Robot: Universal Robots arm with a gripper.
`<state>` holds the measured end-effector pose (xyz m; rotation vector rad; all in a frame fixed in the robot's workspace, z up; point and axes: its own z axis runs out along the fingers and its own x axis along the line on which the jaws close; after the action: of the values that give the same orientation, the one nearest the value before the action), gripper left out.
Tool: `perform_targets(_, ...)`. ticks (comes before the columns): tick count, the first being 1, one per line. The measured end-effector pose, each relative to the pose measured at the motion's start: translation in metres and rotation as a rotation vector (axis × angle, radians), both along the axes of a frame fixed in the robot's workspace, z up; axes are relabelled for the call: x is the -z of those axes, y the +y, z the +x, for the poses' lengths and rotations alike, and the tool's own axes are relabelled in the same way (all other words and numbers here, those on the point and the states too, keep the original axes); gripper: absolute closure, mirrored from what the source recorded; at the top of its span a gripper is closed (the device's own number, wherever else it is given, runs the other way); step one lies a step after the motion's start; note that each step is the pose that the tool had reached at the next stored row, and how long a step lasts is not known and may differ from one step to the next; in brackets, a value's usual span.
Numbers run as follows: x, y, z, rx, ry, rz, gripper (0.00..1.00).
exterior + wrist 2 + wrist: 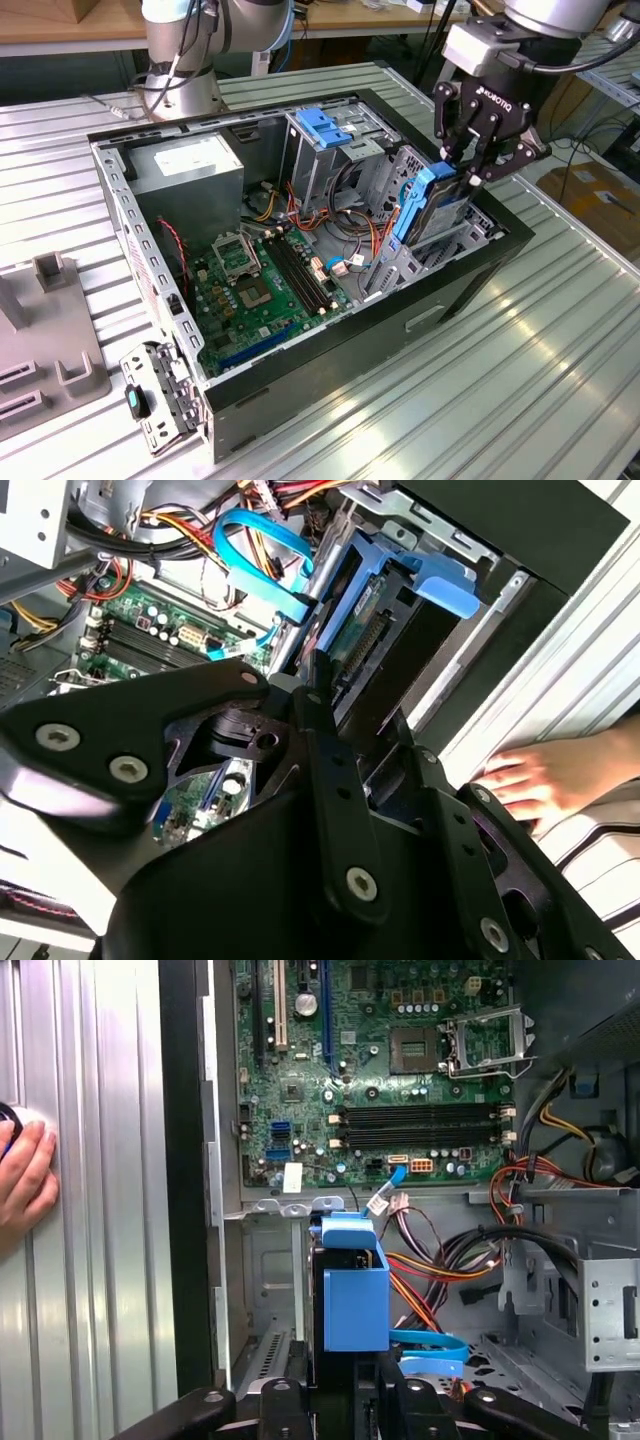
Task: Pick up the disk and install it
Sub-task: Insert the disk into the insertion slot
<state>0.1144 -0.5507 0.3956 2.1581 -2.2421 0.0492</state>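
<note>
The disk [432, 205], a flat metal drive with blue plastic side rails, stands on edge and tilted in the grey drive bay [405, 262] at the exterior view's right end of the open computer case [330, 365]. My gripper [462, 178] comes down from above and is shut on the disk's upper end. In the first wrist view the disk's blue rail [355, 1285] runs away from my gripper [345, 1388], with a black finger on each side of it. In the second wrist view the disk [372, 630] sits just beyond my fingers [322, 715], partly inside the bay.
Inside the case lie the green motherboard [262, 285], a grey power supply box [190, 165], a grey cage with a blue latch [325, 125] and loose cables [345, 235]. A person's hand [560, 770] rests on the ribbed metal table [520, 360] beside the case. A grey fixture [50, 340] stands at the exterior view's left.
</note>
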Motion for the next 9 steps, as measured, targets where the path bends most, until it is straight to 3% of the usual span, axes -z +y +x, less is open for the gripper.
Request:
perform_targets(7, 0.0167, 0.0000, 0.0000, 0.000, 0.0000, 0.0000, 0.65)
perform_targets(9, 0.0243, 0.0000, 0.0000, 0.000, 0.0000, -0.0003, 0.65)
